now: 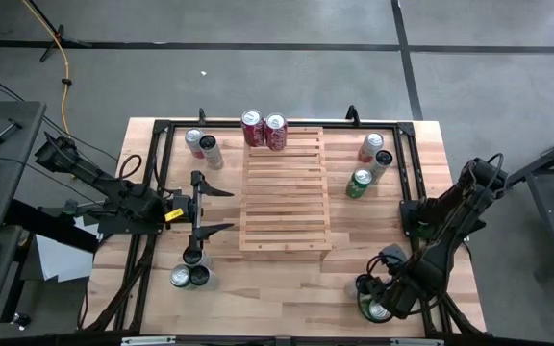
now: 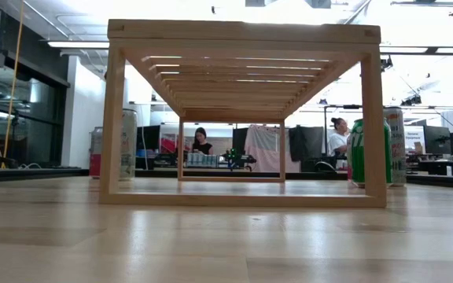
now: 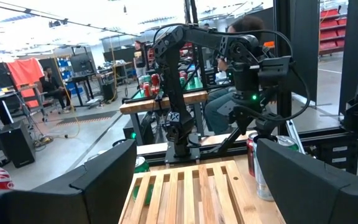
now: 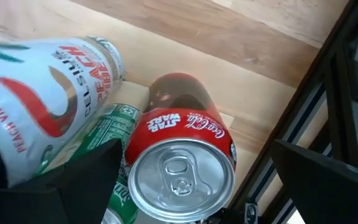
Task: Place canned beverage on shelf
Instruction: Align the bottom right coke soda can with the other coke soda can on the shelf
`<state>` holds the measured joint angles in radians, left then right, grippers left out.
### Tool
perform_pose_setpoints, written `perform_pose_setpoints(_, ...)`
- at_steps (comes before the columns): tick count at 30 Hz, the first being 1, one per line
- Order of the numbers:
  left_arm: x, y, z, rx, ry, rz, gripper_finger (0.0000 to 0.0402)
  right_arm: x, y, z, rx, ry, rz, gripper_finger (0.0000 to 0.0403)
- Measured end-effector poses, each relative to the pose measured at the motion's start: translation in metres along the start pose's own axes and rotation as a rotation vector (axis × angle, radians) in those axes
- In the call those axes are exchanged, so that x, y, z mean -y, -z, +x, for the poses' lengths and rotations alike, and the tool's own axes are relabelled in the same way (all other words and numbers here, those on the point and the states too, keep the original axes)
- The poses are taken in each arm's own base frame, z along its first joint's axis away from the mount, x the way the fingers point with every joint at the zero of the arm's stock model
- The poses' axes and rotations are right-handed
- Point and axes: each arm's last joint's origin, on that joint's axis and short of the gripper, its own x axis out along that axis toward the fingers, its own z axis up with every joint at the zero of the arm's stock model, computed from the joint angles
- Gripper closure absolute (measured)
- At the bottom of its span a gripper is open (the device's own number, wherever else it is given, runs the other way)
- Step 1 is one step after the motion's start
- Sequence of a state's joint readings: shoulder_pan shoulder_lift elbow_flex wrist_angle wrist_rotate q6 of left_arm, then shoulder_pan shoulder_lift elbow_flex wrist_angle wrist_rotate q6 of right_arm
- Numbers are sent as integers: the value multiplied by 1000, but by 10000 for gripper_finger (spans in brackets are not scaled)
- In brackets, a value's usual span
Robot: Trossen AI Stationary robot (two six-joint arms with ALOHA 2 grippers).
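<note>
The light-wood slatted shelf (image 1: 287,192) stands in the middle of the table, with two red cans (image 1: 264,130) upright on its far end. My right gripper (image 1: 376,296) points down over a cluster of cans at the near right corner. It is open, with a finger on either side of an upright red cola can (image 4: 182,165). Beside that can are a white peach can (image 4: 48,93) and a green can (image 4: 104,140). My left gripper (image 1: 217,210) is open and level at the shelf's left side (image 3: 191,193), holding nothing.
Other cans stand at the far left (image 1: 202,146), the far right (image 1: 371,147) and the near left (image 1: 188,277). A green can (image 1: 359,183) stands right of the shelf. A black frame (image 1: 407,173) runs along the table's sides. People sit in the room beyond the table.
</note>
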<state>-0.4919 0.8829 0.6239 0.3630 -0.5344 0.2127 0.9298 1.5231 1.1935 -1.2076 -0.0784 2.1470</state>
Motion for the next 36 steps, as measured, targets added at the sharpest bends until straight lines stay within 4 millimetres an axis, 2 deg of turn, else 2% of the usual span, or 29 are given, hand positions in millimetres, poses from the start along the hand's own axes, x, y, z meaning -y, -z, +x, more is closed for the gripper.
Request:
perform_pose_setpoints(20, 0, 0, 0, 0, 0, 0, 78, -7, 5, 10, -10, 28, 28, 8)
perform_pose_setpoints(30, 0, 0, 0, 0, 0, 0, 78, -10, 6, 13, -6, 26, 18, 61)
perform_pose_setpoints(36, 0, 0, 0, 0, 0, 0, 78, -9, 6, 14, -6, 40, 22, 75)
